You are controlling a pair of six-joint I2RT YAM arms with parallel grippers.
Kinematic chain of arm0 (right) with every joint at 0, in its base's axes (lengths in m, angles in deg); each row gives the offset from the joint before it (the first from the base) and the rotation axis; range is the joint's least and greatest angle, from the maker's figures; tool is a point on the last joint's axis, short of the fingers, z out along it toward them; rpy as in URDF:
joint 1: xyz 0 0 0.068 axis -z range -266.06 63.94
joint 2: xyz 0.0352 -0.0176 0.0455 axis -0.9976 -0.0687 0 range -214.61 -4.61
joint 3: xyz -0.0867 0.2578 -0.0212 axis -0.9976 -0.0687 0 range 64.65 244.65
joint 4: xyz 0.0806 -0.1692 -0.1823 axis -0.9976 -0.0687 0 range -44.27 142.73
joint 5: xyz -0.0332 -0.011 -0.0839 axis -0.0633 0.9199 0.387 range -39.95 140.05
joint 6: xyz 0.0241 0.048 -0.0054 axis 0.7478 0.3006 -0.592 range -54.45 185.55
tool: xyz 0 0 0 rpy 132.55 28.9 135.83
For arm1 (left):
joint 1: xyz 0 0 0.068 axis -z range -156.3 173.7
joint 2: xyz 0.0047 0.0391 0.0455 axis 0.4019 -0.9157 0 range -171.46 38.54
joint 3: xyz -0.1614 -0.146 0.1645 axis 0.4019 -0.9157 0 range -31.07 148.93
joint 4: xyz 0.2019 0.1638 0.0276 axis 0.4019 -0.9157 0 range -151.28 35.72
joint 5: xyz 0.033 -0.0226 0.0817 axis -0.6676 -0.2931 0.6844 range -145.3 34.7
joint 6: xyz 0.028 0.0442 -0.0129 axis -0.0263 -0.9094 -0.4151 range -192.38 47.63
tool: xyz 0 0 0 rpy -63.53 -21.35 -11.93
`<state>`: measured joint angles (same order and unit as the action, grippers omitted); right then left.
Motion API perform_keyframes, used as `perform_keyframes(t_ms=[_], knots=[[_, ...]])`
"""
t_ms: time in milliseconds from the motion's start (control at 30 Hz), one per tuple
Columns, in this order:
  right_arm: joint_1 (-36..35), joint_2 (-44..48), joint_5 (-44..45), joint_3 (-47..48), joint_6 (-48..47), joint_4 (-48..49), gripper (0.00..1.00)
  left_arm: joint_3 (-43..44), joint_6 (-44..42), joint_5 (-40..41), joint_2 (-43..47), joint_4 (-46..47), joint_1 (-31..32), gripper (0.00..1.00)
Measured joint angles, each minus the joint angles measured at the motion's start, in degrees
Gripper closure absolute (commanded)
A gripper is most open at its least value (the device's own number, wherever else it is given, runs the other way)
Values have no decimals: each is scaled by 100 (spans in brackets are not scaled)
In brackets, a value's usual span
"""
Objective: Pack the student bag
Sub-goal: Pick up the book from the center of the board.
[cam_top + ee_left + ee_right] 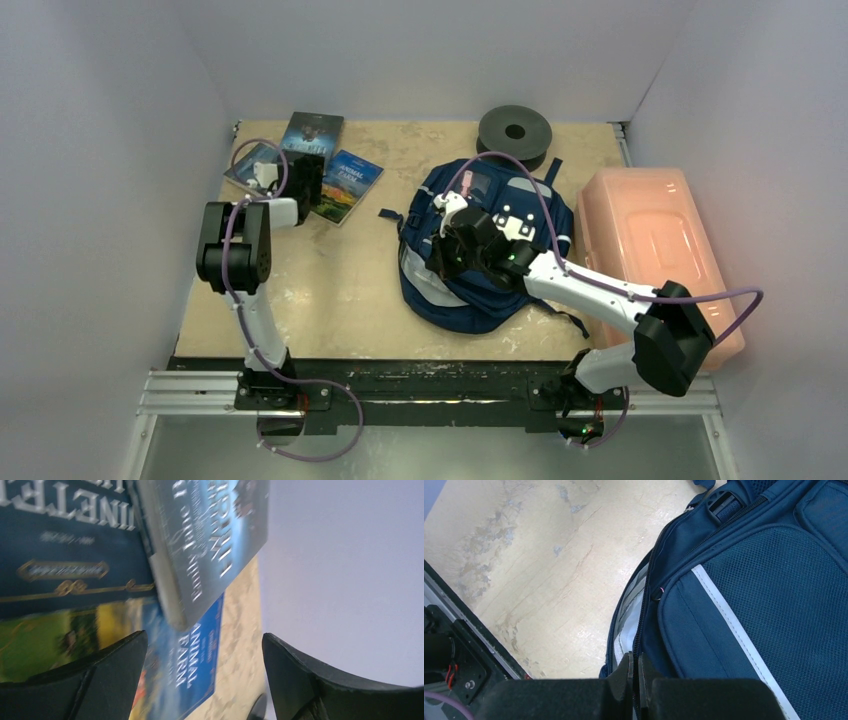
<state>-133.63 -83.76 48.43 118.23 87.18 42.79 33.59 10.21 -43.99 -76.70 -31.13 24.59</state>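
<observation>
Backpack (470, 295), navy with white trim, lies flat on the right of the table's (330, 300) middle, with the right arm laid across it from the near right. A pink translucent box (655, 235) sits just to the bag's right, and a dark round spool (514, 130) rests just beyond the bag at the far edge. Three books are fanned out at the far left, partly hidden by the left arm. The blue and green one (192, 665) reads "ANIMAL FARM"; the dark navy one (65, 555) shows gilt ornament and the letters "INETE", cut off. The grey-blue one (210, 545) overlaps both, and its title is too blurred to read. Left gripper (205, 647) hangs over the books, jaws wide apart with nothing between them. Right gripper (635, 662) is closed, fingertips together at the bag's zip line; whether fabric is pinched cannot be told.
</observation>
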Motion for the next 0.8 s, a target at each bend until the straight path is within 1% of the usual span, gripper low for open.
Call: perform_keyframes(t_ms=[167, 367, 433, 500, 567, 733, 767, 800], knots=[[52, 7, -57, 0, -4, -2, 100, 343, 361, 201, -691, 719, 4, 20], [87, 94, -72, 79, -22, -85, 100, 369, 514, 361, -756, 839, 44, 18], [94, 96, -74, 129, -26, -90, 100, 372, 535, 400, -756, 839, 52, 20], [105, 96, -85, 160, -26, -101, 100, 407, 538, 435, -776, 813, 59, 25], [114, 98, -90, 170, -31, -109, 100, 479, 529, 479, -828, 772, 68, 37], [114, 98, -87, 170, -63, -127, 100, 481, 396, 562, -1093, 1123, 103, 77], [114, 98, -87, 170, -66, -129, 100, 444, 343, 564, -1139, 1237, 105, 87], [114, 98, -83, 170, -66, -131, 100, 398, 332, 566, -1145, 1311, 105, 93]])
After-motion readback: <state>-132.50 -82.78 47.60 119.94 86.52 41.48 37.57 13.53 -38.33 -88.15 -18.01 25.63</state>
